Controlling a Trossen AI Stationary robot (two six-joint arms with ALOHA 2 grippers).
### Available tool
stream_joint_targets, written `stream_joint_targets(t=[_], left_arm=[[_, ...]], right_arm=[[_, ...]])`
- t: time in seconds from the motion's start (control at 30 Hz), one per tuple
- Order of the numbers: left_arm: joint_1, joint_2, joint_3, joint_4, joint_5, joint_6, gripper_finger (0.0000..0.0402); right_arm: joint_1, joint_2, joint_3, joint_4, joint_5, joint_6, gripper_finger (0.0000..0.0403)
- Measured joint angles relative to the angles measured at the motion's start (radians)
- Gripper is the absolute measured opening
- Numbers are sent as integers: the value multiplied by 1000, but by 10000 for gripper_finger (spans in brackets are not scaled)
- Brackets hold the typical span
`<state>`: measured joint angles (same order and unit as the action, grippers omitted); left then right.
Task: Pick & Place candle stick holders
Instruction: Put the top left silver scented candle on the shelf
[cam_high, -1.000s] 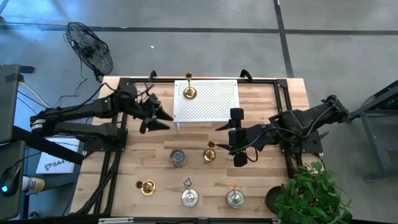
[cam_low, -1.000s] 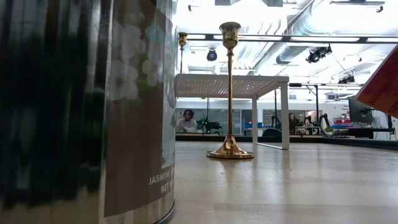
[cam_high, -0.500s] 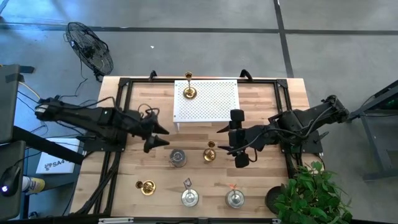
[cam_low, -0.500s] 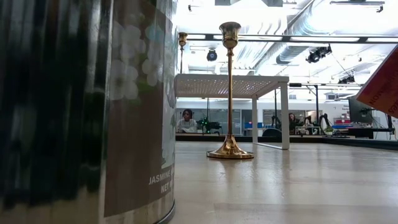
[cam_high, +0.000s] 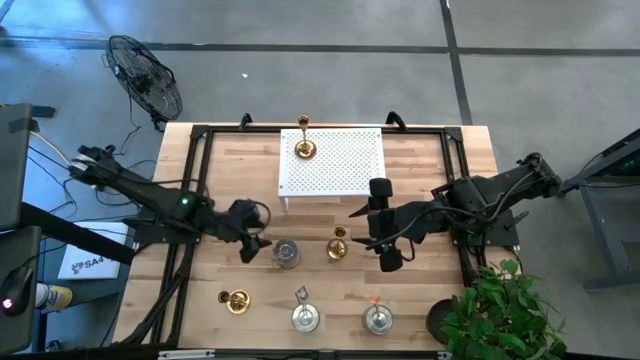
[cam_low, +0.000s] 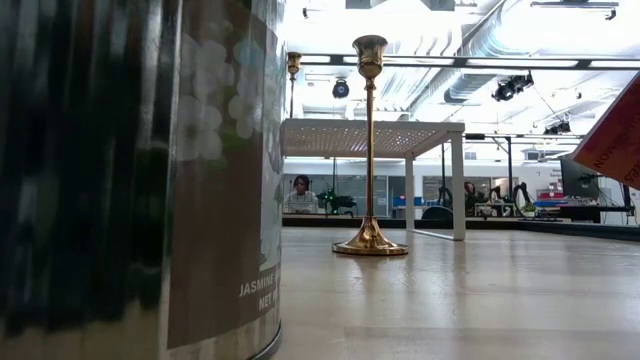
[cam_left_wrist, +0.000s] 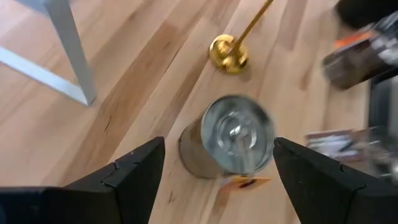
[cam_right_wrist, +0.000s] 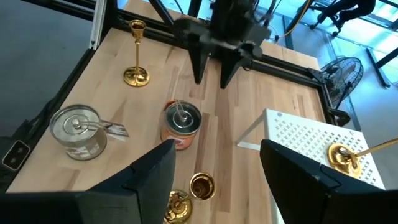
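Note:
Several candle stick holders are on the wooden table. One slim gold holder stands on the white perforated rack; two more stand on the table. Squat silvery tins sit mid-table and near the front edge. My left gripper is open and slants down, just left of the mid-table silvery tin and apart from it. My right gripper hangs open above the table, right of the middle gold holder.
The rack's legs stand just beyond my left gripper. A potted plant is at the near right corner. A black frame runs along the table's edges. In the low view a silvery tin fills the foreground.
My left gripper has swung from beside the rack's left side toward the table's near edge and down, tipping its fingers downward, and now sits next to the mid-table silvery tin. Its fingers have stayed open. No holder has moved.

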<state>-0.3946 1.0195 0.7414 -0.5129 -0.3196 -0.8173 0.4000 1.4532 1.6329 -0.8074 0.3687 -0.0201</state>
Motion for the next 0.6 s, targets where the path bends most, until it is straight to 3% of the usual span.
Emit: stream_joint_targets(t=[0.6], left_arm=[[2,166,0,31,52,-213,295]], right_arm=[[0,0,0,-5,-2,15,230]])
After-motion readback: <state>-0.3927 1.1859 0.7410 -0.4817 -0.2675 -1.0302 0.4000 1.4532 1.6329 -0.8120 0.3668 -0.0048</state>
